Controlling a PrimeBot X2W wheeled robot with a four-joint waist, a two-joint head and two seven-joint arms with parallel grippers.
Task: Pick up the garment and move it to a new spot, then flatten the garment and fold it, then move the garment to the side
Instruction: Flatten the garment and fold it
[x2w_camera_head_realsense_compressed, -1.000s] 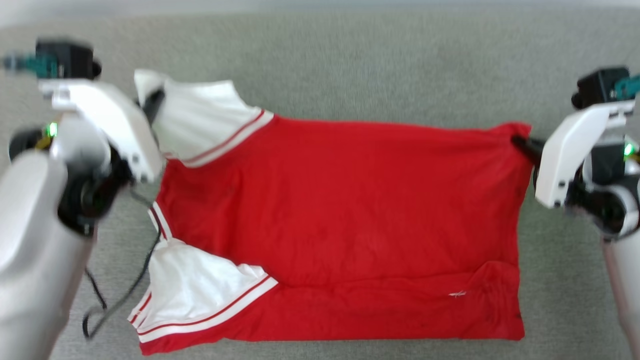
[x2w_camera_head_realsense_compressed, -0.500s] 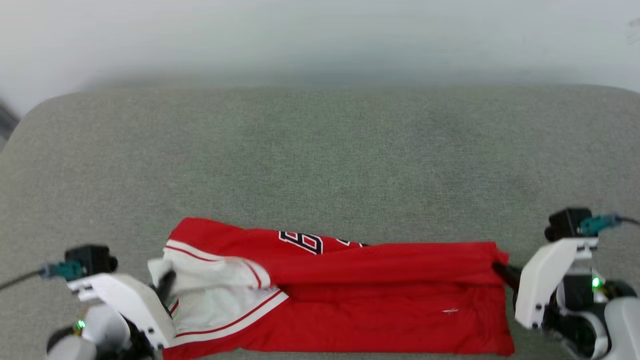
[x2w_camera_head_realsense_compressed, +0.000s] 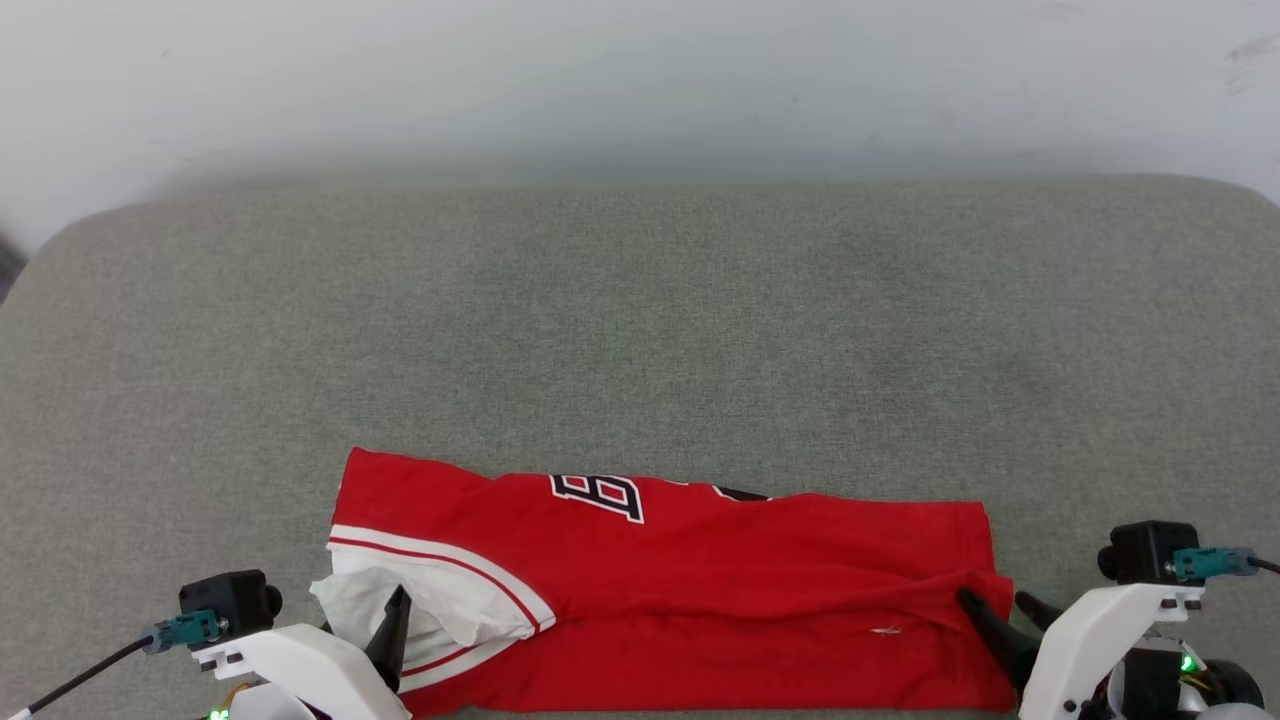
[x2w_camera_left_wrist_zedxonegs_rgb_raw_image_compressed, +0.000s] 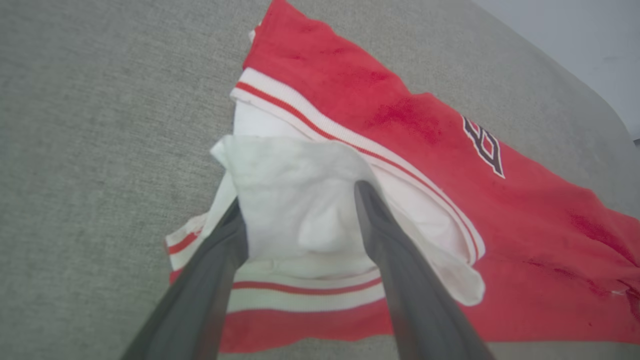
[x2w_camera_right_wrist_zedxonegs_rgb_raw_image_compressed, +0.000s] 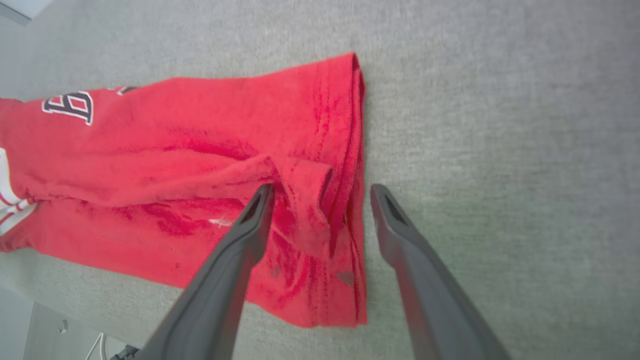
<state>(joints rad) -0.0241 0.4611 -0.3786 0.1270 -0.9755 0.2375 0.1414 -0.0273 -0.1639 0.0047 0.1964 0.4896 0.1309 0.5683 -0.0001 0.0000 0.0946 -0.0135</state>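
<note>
The garment (x2w_camera_head_realsense_compressed: 700, 590) lies folded into a long red band near the front edge of the grey padded surface (x2w_camera_head_realsense_compressed: 640, 330), with part of the black lettering (x2w_camera_head_realsense_compressed: 600, 495) showing on its far layer. My left gripper (x2w_camera_left_wrist_zedxonegs_rgb_raw_image_compressed: 300, 200) stands open at the band's left end, the bunched white sleeve (x2w_camera_left_wrist_zedxonegs_rgb_raw_image_compressed: 295, 175) loose between its fingers. At the right end my right gripper (x2w_camera_right_wrist_zedxonegs_rgb_raw_image_compressed: 322, 192) is open too, with the rumpled red hem corner (x2w_camera_right_wrist_zedxonegs_rgb_raw_image_compressed: 305, 185) lying between its fingers. The head view shows the left gripper (x2w_camera_head_realsense_compressed: 370, 635) at the lower left and the right gripper (x2w_camera_head_realsense_compressed: 1005, 612) at the lower right.
Bare grey fabric stretches beyond the garment to a pale wall (x2w_camera_head_realsense_compressed: 640, 80) at the back. The surface's front edge (x2w_camera_right_wrist_zedxonegs_rgb_raw_image_compressed: 75, 320) runs just below the garment, with a cable (x2w_camera_right_wrist_zedxonegs_rgb_raw_image_compressed: 100, 347) hanging under it.
The garment's far edge came over toward the front edge, halving it lengthwise. Both grippers, shut on its corners before, have opened and let go. The head camera has tilted up.
</note>
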